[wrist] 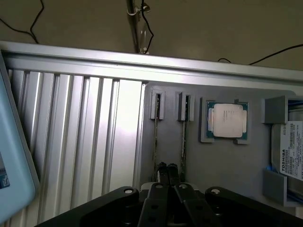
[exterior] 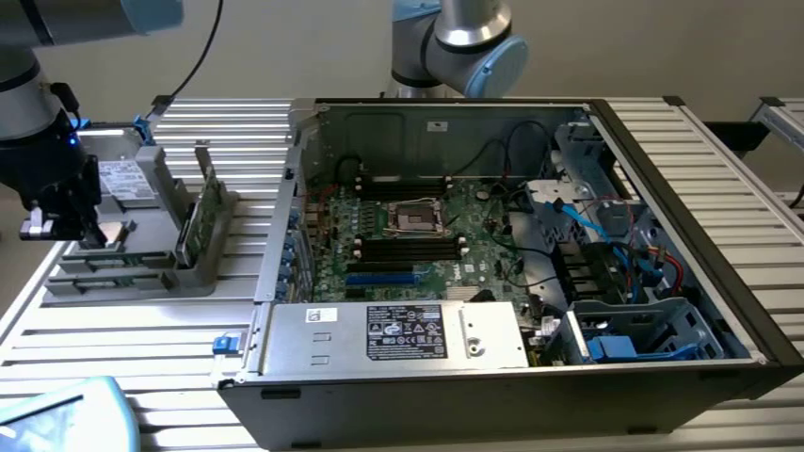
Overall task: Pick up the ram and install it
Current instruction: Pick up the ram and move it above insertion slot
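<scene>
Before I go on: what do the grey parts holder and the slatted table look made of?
Parts holder: matte grey plastic, it seems; dull, even surface with raised ridges. Table: bare metal, probably aluminium; ribbed slats throwing bright reflections.

Found the gripper [exterior: 78, 235] closed above a gray tray [exterior: 113, 275], on the exterior view's left of the open computer case [exterior: 703, 188]. Noted the ram [exterior: 191, 231] standing on edge in that tray, at its front edge. Spotted a gray arm joint [exterior: 462, 42] behind the case.
</scene>
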Robot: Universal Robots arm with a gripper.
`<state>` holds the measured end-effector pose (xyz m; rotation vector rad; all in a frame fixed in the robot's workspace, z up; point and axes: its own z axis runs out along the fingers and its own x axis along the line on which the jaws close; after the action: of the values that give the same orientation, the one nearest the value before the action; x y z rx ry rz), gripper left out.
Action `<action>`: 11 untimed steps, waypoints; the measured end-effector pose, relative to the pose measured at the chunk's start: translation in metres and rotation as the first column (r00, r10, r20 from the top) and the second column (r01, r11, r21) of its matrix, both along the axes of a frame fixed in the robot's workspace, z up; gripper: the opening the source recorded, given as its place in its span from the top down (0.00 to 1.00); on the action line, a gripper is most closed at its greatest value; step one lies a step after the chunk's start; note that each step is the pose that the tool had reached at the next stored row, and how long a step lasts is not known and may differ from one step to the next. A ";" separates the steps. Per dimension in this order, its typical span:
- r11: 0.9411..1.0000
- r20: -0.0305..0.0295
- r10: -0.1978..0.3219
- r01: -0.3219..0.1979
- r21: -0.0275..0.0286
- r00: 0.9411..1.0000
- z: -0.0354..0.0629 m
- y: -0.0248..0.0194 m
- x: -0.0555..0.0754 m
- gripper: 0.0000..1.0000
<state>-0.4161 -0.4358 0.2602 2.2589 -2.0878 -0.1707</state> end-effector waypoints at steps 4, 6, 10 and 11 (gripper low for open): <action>1.000 0.000 0.000 0.000 0.000 1.000 0.0000 0.0000 0.000 0.90; 1.000 0.000 0.000 0.000 0.000 1.000 0.0000 0.0000 0.000 0.82; 1.000 0.000 0.000 0.000 0.000 1.000 -0.0001 0.0000 0.000 0.70; 1.000 0.000 0.000 0.000 0.000 1.000 -0.0005 0.0000 0.000 0.63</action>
<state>-0.4161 -0.4358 0.2598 2.2589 -2.0878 -0.1707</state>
